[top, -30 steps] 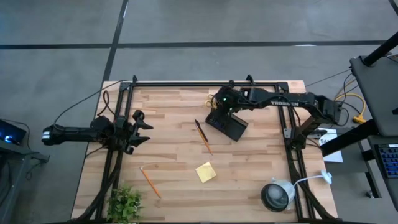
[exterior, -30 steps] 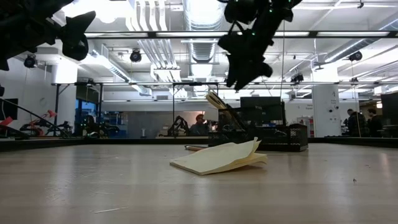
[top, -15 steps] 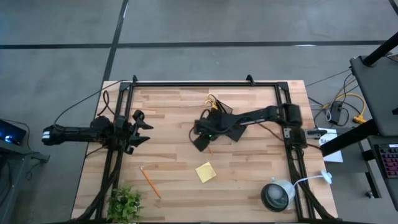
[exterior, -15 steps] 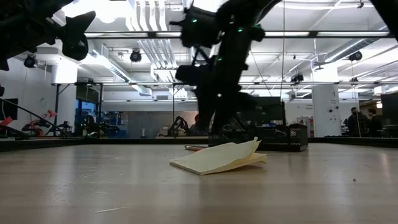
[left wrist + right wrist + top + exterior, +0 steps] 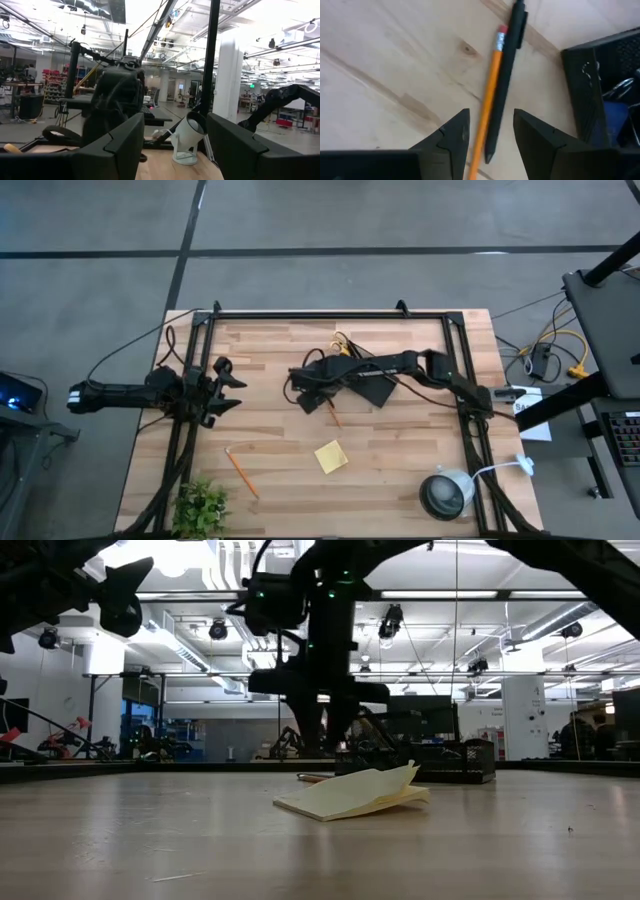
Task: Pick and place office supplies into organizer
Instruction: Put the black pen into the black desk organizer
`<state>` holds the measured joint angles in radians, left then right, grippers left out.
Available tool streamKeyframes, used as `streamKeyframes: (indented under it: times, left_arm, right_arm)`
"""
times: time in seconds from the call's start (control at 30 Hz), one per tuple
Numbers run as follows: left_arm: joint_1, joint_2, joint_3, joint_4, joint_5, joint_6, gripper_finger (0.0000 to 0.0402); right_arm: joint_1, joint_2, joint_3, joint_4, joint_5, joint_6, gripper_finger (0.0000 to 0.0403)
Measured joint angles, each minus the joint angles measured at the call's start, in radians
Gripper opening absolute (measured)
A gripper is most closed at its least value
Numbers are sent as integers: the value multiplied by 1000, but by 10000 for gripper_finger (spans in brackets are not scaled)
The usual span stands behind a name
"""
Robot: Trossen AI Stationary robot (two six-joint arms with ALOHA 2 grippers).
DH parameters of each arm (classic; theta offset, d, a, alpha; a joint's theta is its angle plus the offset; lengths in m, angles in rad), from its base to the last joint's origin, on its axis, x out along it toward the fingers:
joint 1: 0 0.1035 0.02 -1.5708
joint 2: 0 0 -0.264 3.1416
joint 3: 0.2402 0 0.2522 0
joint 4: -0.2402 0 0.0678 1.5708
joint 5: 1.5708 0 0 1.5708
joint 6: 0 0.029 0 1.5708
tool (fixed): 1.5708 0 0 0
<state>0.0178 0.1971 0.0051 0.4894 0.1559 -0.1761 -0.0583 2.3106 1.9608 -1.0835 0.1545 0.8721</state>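
An orange pencil and a thin black pen lie side by side on the wooden table, just left of the black organizer. My right gripper hangs open over them, pointing down, one finger on either side, touching neither. The yellow-handled scissors stand in the organizer. Nearer the front lies a yellow sticky-note pad, its curled sheets showing in the low view, with a second pencil at the front left. My left gripper waits open at the table's left edge.
A grey-white lamp stands at the front right corner and a green plant at the front left. The black frame rails run along the table's edges. Bare wood lies between the left arm and the pens.
My right gripper has swung from above the organizer toward the table's left and near edges, come down and tipped to point steeply down over the pencil and pen. Nothing on the table has moved.
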Motion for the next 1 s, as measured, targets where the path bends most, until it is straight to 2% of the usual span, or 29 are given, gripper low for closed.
streamKeyframes:
  times: [0.23, 0.67, 1.0]
  left_arm:
    - [0, -2, 0, 0, 0, 0, 201]
    - [0, -1, 0, 0, 0, 0, 201]
    - [0, -1, 0, -1, 0, 0, 201]
  right_arm:
    - [-23, 74, 88, -32, -48, 15, 139]
    - [-28, 120, 82, -37, -49, -13, 137]
    - [-27, 144, 85, -22, -57, -93, 87]
